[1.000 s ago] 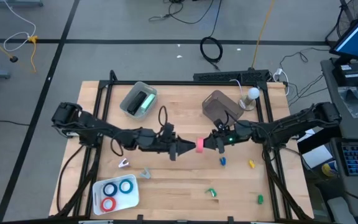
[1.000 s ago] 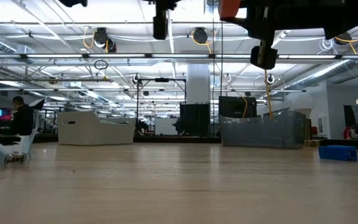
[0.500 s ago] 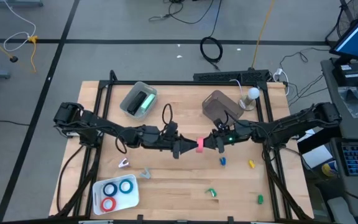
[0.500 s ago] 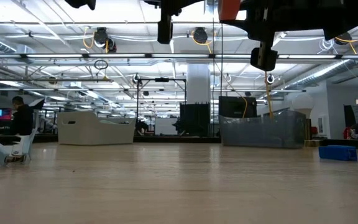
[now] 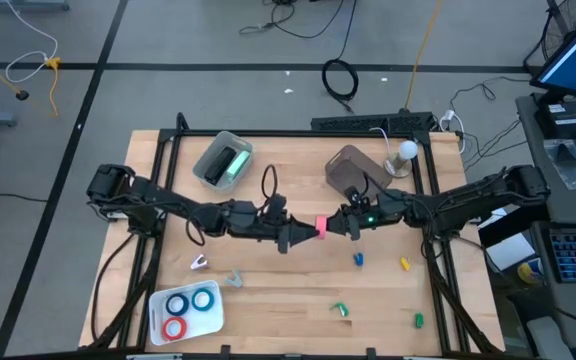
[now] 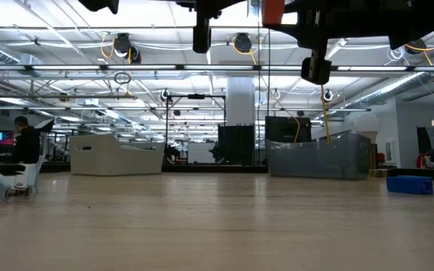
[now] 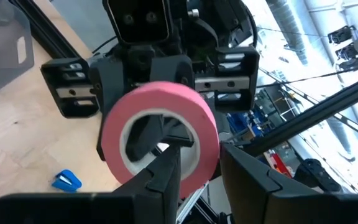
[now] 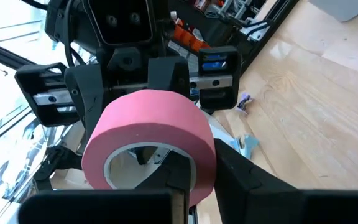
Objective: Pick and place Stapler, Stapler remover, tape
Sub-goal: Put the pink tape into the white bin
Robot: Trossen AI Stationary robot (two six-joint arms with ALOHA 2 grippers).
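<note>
pink tape roll [image 5: 320, 228] held in the air over mid-table, between the two grippers, which meet nose to nose. right gripper [image 5: 334, 227] clenched on the roll's wall, one finger through the core, one outside (right wrist view). left gripper [image 5: 306, 234] has its fingers [image 7: 166, 177] astride the opposite wall, part-closed; contact looks made, firm grip not certain.

step judged: arm-to-arm handover of the tape, right to left. next move calls for left to pinch firmly before right lets go, else the roll drops.

white tray [image 5: 158, 302] near the front left corner already holds three rolls, likely the destination.
</note>
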